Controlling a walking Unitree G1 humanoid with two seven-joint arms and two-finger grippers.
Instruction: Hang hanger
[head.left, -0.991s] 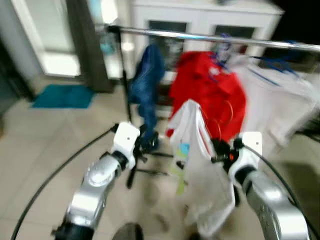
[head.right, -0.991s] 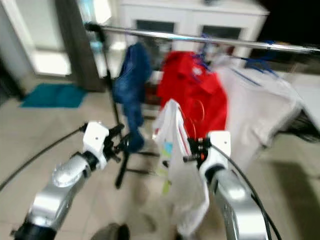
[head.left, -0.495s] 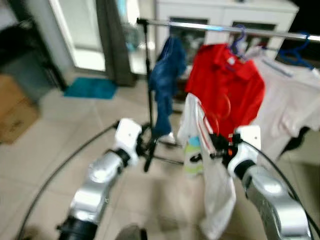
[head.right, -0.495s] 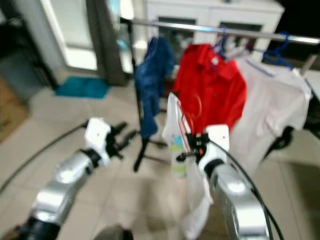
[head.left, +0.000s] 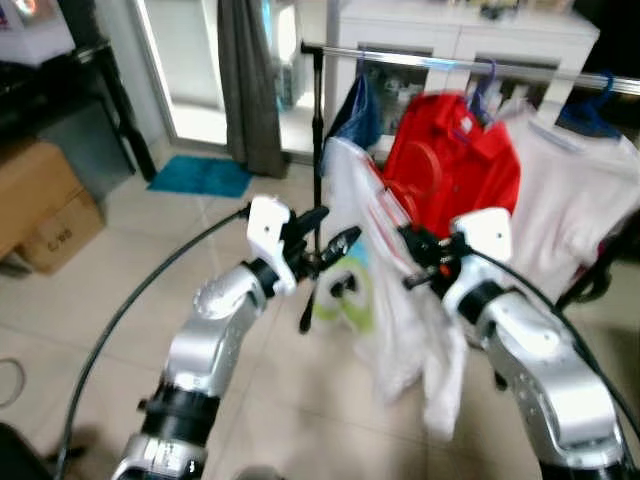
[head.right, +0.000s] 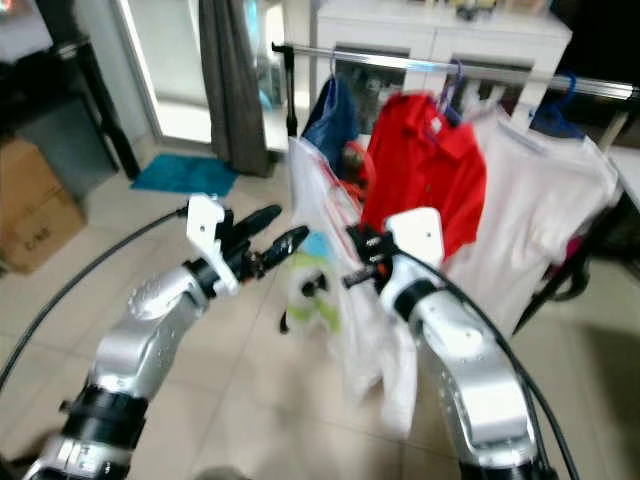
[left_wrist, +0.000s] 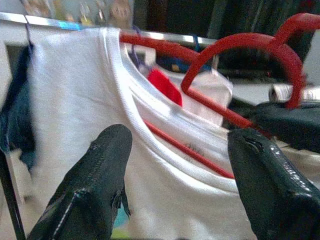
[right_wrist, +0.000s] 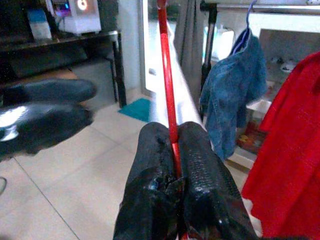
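A red hanger carries a white shirt with a green print. My right gripper is shut on the hanger's red wire, the two pads pressed together around it. The shirt hangs in front of the metal clothes rail, below its level. Just left of the shirt, my left gripper stands open. In the left wrist view its fingers frame the shirt's collar and the hanger's hook. On the rail hang a blue garment, a red shirt and a white shirt.
The rack's black upright pole stands behind my left gripper. A cardboard box and a dark stand are at the left. A teal mat lies by the grey curtain. A white cabinet stands behind the rail.
The camera has shifted and more of the room shows at the left. My right gripper has lifted the hanger and shirt up and leftward. My left gripper has risen up to the shirt.
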